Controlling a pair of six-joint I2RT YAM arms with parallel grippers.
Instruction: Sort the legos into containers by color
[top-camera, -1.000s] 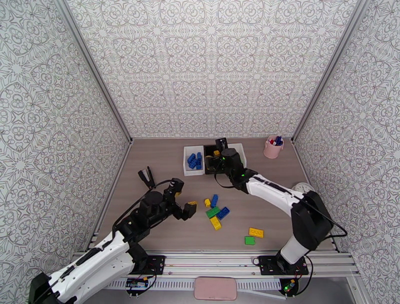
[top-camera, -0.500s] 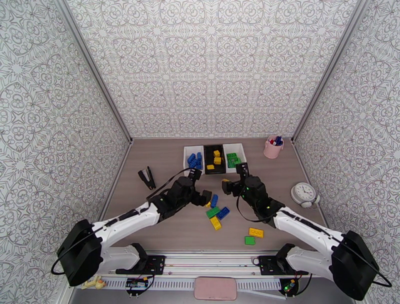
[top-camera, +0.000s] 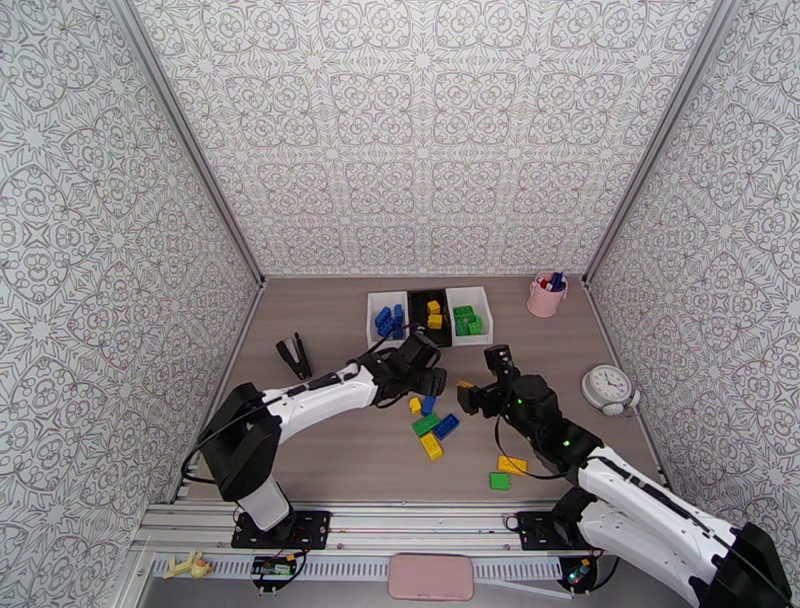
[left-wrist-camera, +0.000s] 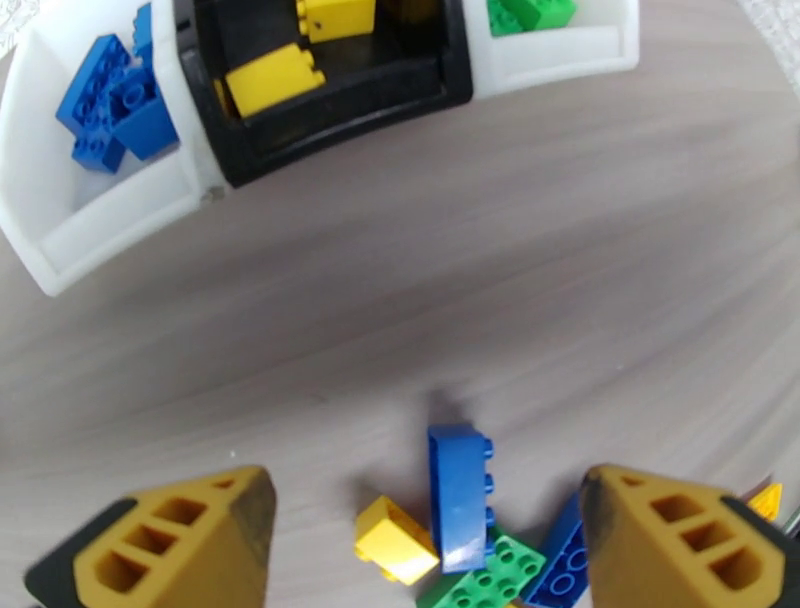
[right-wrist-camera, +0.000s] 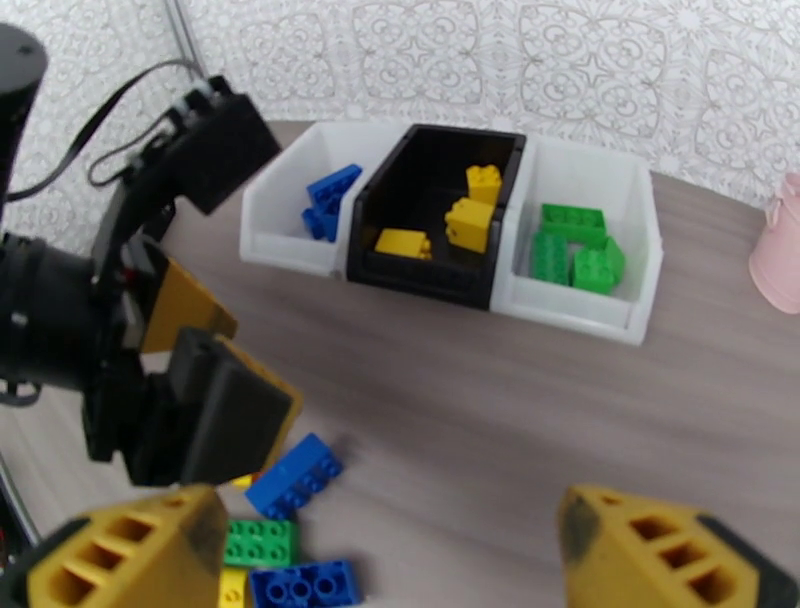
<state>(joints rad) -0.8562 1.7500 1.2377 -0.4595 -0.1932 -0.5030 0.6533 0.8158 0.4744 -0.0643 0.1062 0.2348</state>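
Top view, left hand: Your left hand (top-camera: 428, 383) hangs over the far edge of the loose pile, jaws apart, gripping nothing.
Top view, right hand: Your right hand (top-camera: 483, 382) sits just right of that pile, jaws spread wide and empty.
Top view, legos: The loose pile (top-camera: 430, 425) of blue, green and yellow lies mid-bench. A yellow brick (top-camera: 512, 465) and a green brick (top-camera: 499, 481) lie apart from it, nearer and to the right.
Top view, containers: You have three in a row at the far side of the bench (top-camera: 330, 440). The left white bin (top-camera: 385, 347) holds blue, the black bin (top-camera: 430, 343) yellow, the right white bin (top-camera: 470, 340) green.
Top view, bystanders: A stapler (top-camera: 293, 355) lies far left, a pink cup (top-camera: 546, 295) far right, and a clock (top-camera: 608, 388) right.
Left wrist, hand: Your yellow fingers (left-wrist-camera: 170, 545) stand wide apart, with nothing clamped.
Left wrist, legos: A blue brick (left-wrist-camera: 458, 495) lies between the fingers, with a small yellow brick (left-wrist-camera: 395, 540) touching its left side.
Left wrist, containers: The three bins sit beyond bare bench at the far edge of the view.
Right wrist, hand: Your fingers (right-wrist-camera: 660, 555) are wide apart and empty. The left hand (right-wrist-camera: 200, 400) is at the left.
Right wrist, legos: Blue and green pieces lie by the near-left finger.
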